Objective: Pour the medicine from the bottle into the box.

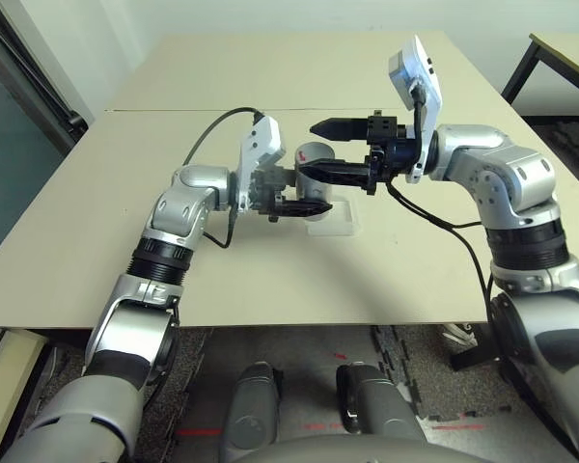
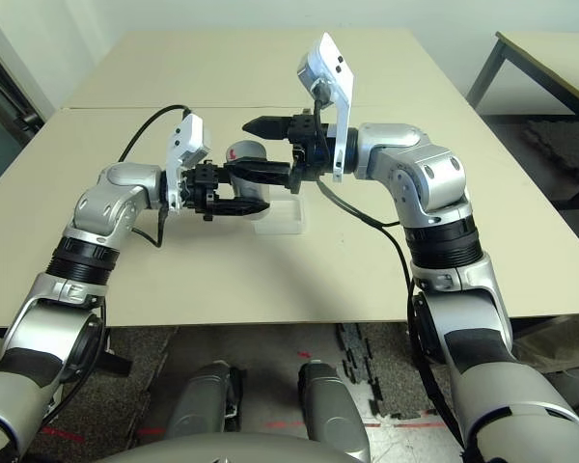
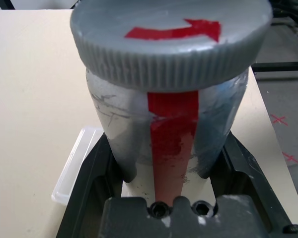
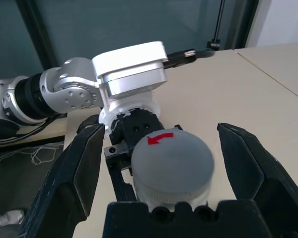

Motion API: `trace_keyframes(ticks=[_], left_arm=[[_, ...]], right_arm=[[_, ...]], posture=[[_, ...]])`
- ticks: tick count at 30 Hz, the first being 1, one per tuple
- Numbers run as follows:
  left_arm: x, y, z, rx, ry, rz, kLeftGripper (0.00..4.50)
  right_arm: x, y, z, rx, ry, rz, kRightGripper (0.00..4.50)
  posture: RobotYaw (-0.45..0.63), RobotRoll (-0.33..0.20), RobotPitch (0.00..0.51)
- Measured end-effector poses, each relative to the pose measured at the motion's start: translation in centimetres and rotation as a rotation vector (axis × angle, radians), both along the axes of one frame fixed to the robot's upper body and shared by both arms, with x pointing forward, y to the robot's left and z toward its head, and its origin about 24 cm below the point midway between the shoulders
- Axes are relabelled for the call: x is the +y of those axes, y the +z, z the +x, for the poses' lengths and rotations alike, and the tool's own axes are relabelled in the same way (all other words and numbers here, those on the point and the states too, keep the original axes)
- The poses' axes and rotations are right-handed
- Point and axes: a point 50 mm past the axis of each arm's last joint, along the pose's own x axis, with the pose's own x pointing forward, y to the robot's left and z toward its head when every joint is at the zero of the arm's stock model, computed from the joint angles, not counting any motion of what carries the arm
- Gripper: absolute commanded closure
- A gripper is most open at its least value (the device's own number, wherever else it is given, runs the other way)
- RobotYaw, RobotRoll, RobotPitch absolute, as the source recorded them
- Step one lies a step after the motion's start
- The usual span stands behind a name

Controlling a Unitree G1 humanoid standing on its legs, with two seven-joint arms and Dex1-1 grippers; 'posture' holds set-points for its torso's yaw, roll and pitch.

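Clamping the bottle (image 3: 169, 134) by its body, the left gripper (image 1: 299, 198) holds it above the tabletop (image 1: 174, 280), its grey cap (image 4: 173, 166) on. The right gripper (image 4: 171, 163) has its fingers spread on either side of that cap. The clear box (image 1: 336, 220) lies just beside, contents unclear.

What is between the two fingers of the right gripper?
The bottle's grey cap, held by the left gripper, sits between them untouched, as the right wrist view shows.
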Motion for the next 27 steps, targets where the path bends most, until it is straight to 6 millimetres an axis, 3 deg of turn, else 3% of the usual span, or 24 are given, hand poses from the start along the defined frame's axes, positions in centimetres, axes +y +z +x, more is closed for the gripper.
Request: trace_keyframes(ticks=[9,12,15,16,27], left_arm=[[-0.17,-0.13,0.00,0.009,0.005,-0.007,1.96],[-0.17,-0.14,-0.01,0.009,0.005,-0.008,1.96],[-0.26,-0.22,-0.08,0.010,-0.001,-0.006,1.96],[-0.28,-0.23,-0.09,0.011,-0.001,-0.006,1.96],[-0.40,-0.32,-0.15,0.017,-0.011,-0.002,1.96]], right_arm=[[0.09,-0.06,0.09,-0.034,-0.010,-0.023,0.00],[0.13,-0.13,0.12,-0.038,-0.012,-0.030,0.59],[-0.04,-0.16,0.24,-0.042,-0.028,-0.038,1.76],[-0.06,-0.19,0.26,-0.041,-0.029,-0.040,1.96],[-0.35,-0.28,0.31,-0.029,-0.008,-0.049,1.96]], posture=[[0.06,0.000,0.062],[0.06,0.000,0.060],[0.06,0.000,0.062],[0.06,0.000,0.062],[0.06,0.000,0.069]])
